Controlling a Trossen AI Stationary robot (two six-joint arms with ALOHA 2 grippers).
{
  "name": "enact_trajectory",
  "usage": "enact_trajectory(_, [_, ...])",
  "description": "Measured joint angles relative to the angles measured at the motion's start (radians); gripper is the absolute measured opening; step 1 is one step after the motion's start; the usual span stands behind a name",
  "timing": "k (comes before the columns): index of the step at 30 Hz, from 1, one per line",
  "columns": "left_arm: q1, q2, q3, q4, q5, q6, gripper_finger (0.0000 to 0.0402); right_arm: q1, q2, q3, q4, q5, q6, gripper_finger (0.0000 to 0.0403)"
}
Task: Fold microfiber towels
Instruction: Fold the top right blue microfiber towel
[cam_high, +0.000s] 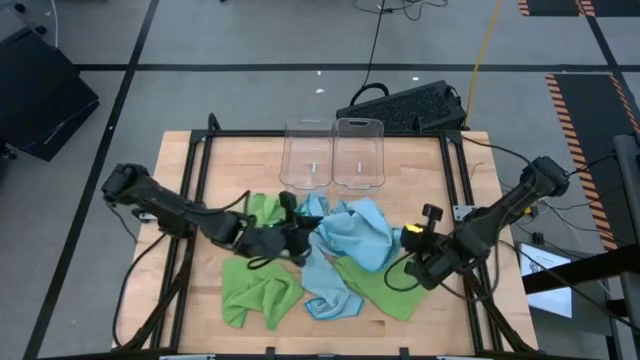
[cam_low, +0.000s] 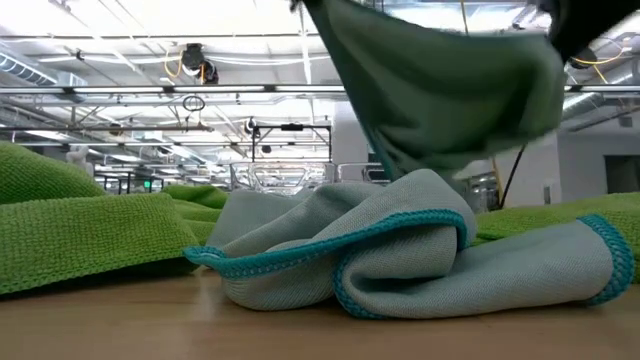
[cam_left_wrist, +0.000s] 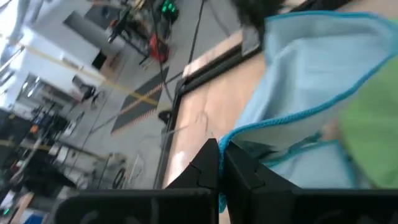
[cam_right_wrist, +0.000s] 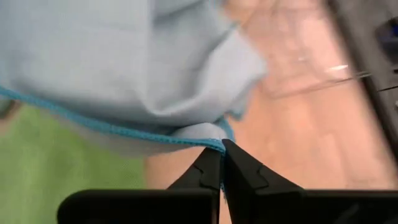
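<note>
A light blue microfiber towel hangs between my two grippers over the middle of the table. My left gripper is shut on its left side, my right gripper on its right side. In the low view it sags above a second blue towel that lies crumpled on the wood. Lime green towels lie bunched at the near left, the near right and behind my left gripper. My left gripper pinches the towel's teal-stitched hem between its two shut fingers, which come nearly level from the table's left. The cloth spreads away from the fingers, raised off the wood. My right gripper pinches the hem at a corner between its fingertips, slanting down from the right. The cloth hangs in slack folds beyond the fingers.
Two clear plastic bins stand side by side at the table's far edge. A black case lies beyond it. Bare wood shows at the far left and far right.
</note>
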Motion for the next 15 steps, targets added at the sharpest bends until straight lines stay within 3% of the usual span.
enact_trajectory(6, [-0.139, -0.075, 0.000, 0.016, -0.002, 0.031, 0.0014, 0.031, 0.000, 0.155, -0.052, -0.014, 0.013, 0.0001])
enact_trajectory(15, [-0.339, -0.142, 0.000, 0.296, -0.017, 0.243, 0.0012, 0.087, 0.000, 0.328, -0.035, -0.021, -0.011, 0.0000])
